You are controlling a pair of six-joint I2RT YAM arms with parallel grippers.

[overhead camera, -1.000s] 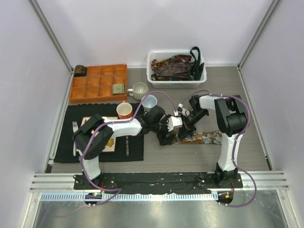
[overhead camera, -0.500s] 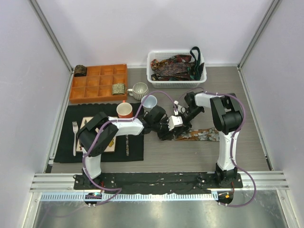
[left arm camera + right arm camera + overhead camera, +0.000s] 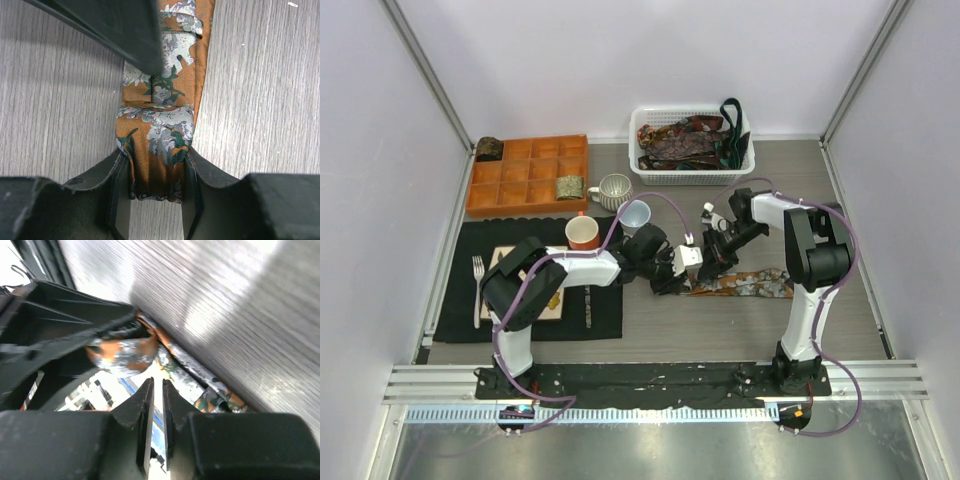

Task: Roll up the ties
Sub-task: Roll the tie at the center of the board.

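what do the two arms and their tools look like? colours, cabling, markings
The left arm and right arm have white tubular links and bulky black joint housings. A purple cable loops loosely along each. Both are bolted to a black base plate. The left tool and right tool each have two matte black, angular fingers. No readable markings.

Rust floral tie [image 3: 161,130] flat, end folded over; other ties [image 3: 682,142] heaped.
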